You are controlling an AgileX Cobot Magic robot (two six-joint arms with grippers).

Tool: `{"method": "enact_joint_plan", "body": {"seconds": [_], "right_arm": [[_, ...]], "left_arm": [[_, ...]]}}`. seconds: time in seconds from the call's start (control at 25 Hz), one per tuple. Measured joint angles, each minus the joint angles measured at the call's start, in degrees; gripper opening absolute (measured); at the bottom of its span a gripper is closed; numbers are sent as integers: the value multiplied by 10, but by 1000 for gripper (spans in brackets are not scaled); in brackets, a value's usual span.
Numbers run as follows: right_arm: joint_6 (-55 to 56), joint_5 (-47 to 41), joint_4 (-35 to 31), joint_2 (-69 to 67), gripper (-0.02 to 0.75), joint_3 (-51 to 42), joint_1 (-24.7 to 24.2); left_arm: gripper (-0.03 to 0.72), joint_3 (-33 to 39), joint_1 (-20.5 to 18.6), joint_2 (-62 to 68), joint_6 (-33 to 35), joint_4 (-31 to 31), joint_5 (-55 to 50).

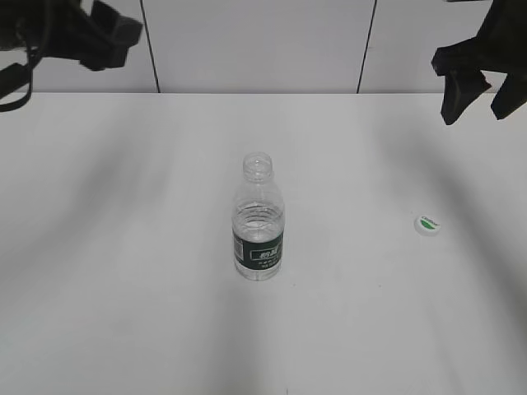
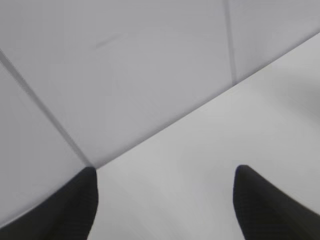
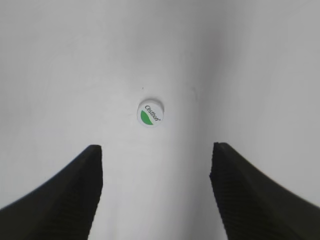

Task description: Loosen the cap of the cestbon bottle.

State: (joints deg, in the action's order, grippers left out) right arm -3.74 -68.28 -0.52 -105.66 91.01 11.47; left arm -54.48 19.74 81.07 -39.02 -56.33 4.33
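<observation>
White tabletop point(image 1: 123, 288) fills the scene, with a pale panelled wall point(image 1: 255, 41) behind it. Dead centre of the exterior view stands the cestbon bottle point(image 1: 259, 220), upright, its neck open and bare, dark green label band around the lower body. And the cap point(image 1: 426, 224) is off: it lies flat on the tabletop at centre right of the frame, well apart from the bottle, green mark facing up. The right wrist view has it too point(image 3: 151, 113), just above centre, between and beyond the two dark fingers. Right gripper point(image 3: 156, 165) hangs above it with its jaws spread wide, holding nothing; in the exterior view it sits raised at the upper right point(image 1: 473, 78). Left gripper point(image 2: 165, 195) is released as well, fingers wide apart, looking at bare tabletop and wall, lifted in the upper left of the exterior frame point(image 1: 99, 37).
</observation>
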Motion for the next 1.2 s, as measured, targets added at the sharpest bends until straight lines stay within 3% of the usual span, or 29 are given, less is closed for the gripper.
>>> {"method": "enact_joint_plan", "body": {"seconds": [0.24, 0.36, 0.52, 0.72, 1.0, 1.2], "right_arm": [[0, -9, 0, 13, 521, 0, 0], [0, -10, 0, 14, 521, 0, 0], [0, -11, 0, 17, 519, 0, 0], [3, -12, -1, 37, 519, 0, 0], [25, -13, 5, 75, 518, -4, 0], [37, -13, 21, 133, 518, -45, 0]], "left_arm": [[500, 0, 0, -26, 0, 44, -242], [499, 0, 0, -27, 1, 105, -323], [498, 0, 0, -27, 40, 243, -367], [496, -22, 1, -27, 166, 411, -424], [497, -96, 1, -27, 233, 474, -594], [495, -103, 1, -27, 259, 517, -688]]}}
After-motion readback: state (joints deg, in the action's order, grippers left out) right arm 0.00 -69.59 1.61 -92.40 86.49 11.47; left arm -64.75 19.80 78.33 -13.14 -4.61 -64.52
